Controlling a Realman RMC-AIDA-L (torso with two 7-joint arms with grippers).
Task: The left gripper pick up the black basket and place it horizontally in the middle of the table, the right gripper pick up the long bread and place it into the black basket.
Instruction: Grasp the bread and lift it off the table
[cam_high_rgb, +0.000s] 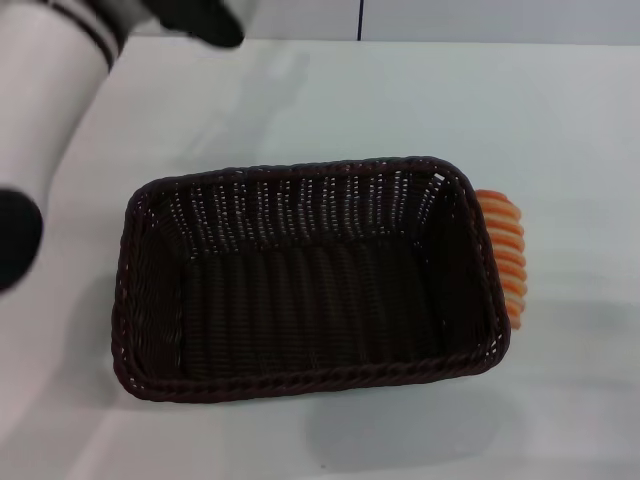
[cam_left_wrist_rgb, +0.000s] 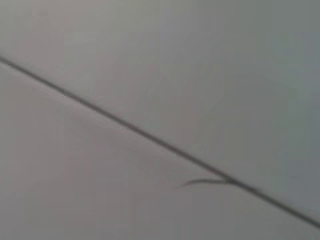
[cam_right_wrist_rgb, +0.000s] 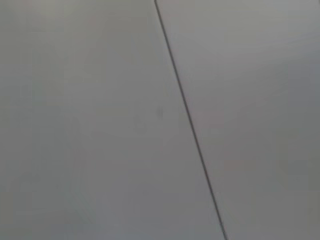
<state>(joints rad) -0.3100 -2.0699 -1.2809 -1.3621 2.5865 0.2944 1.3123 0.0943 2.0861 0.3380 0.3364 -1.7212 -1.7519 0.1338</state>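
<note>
The black basket lies lengthwise across the middle of the white table in the head view, upright and empty. The long bread, orange-brown with pale ridges, lies on the table against the basket's right end, partly hidden by its rim. My left arm rises at the far left, and the black left gripper sits at the top edge, above and behind the basket, cut off by the frame. The right gripper is out of view. Both wrist views show only a plain grey surface with a dark seam.
The table's far edge runs along the top of the head view, with a dark vertical seam behind it. Bare tabletop lies right of the bread and in front of the basket.
</note>
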